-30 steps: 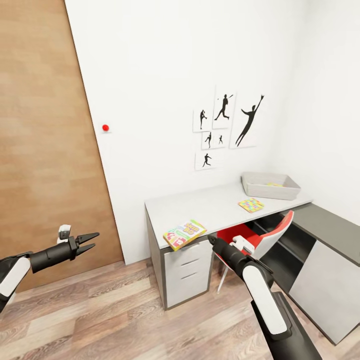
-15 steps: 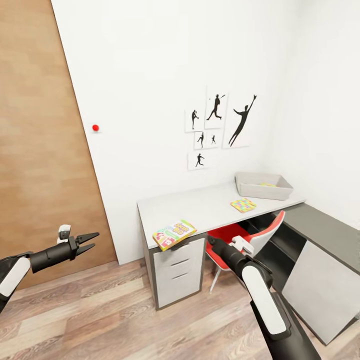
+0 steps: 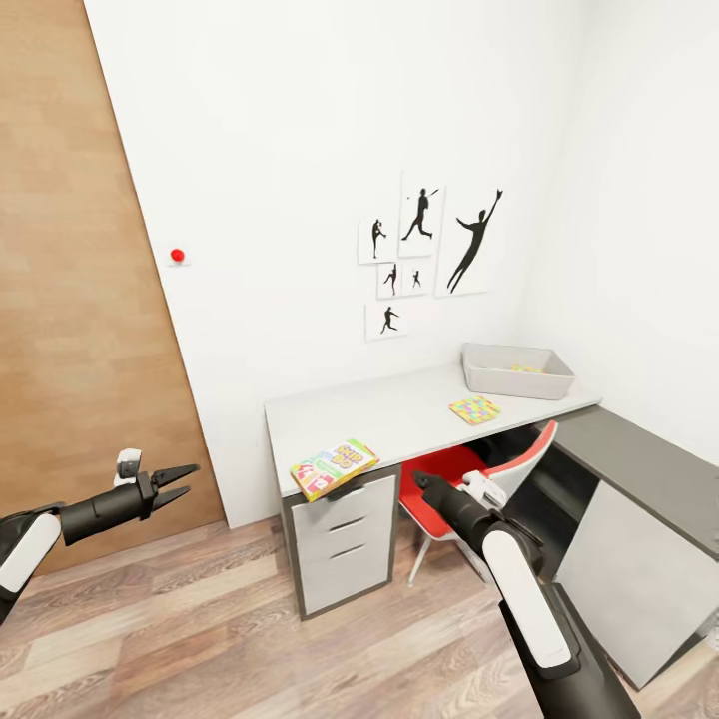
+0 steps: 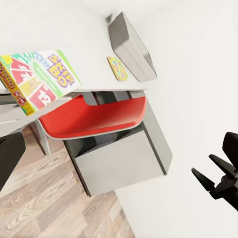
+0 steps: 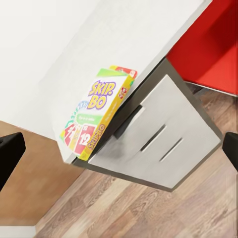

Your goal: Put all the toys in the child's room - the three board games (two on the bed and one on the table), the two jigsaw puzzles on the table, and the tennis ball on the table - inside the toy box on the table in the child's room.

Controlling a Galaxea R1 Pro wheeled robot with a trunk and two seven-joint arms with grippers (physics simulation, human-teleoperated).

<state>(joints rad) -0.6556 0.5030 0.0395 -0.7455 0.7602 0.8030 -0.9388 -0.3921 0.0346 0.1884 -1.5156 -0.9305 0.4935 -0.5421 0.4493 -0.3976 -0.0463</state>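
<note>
Facing table [image 3: 399,409] | white walls | wood-plank floor [image 3: 200,629]

On the table [image 3: 399,414] in front of me I count one board game, the Skip-Bo box [image 3: 334,467], one jigsaw puzzle [image 3: 474,409] lying flat, and one toy box [image 3: 516,370] with a bit of colour inside that I cannot make out. Under the desktop there is one red chair [image 3: 469,477] and one drawer unit [image 3: 345,544] with three drawer fronts. On the wall I count six silhouette pictures [image 3: 424,255] and one red dot [image 3: 177,256], and I have two grippers of my own, left [image 3: 178,481] and right [image 3: 423,485].
</note>
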